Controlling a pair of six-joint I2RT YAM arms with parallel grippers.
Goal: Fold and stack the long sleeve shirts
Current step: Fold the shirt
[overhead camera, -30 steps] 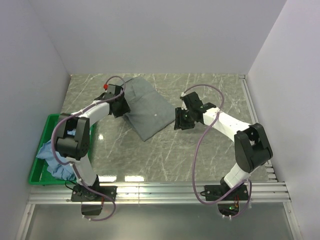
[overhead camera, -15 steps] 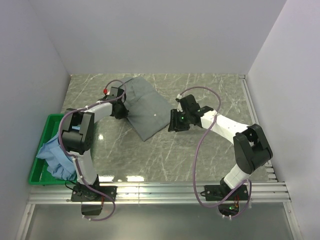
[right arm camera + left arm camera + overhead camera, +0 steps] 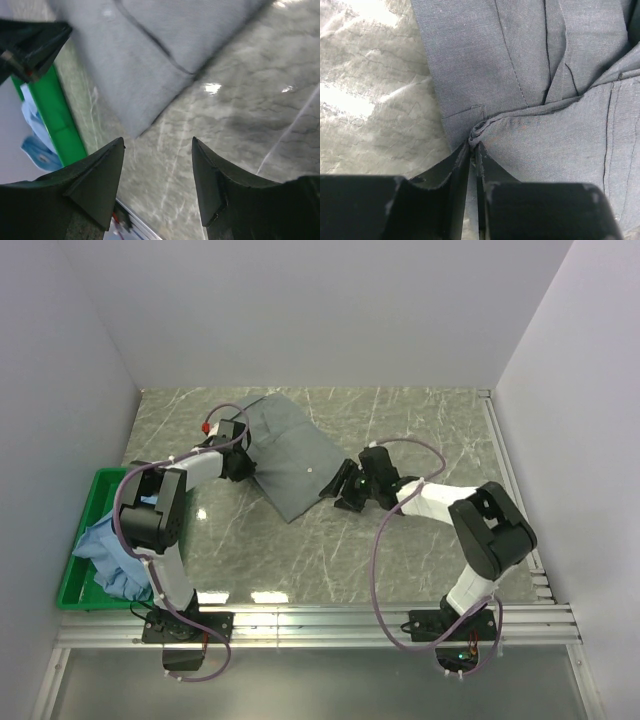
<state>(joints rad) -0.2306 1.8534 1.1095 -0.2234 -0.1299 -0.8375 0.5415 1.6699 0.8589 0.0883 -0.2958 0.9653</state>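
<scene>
The grey-green long sleeve shirt [image 3: 290,452] lies folded flat at the back middle of the table. It fills most of the left wrist view [image 3: 535,75]. My left gripper [image 3: 243,462] is at its left edge, shut on a bunched fold of the shirt [image 3: 476,131]. My right gripper [image 3: 335,485] is open and empty, low over the table just off the shirt's right edge [image 3: 150,60]. The light blue shirt [image 3: 112,552] lies crumpled in the green bin.
The green plastic bin [image 3: 92,490] stands at the left edge of the table and shows in the right wrist view [image 3: 55,115]. White walls close in the table on three sides. A metal rail runs along the near edge.
My right gripper has moved left and down to the shirt's right edge. My left arm's wrist has shifted a little at the shirt's left edge.
</scene>
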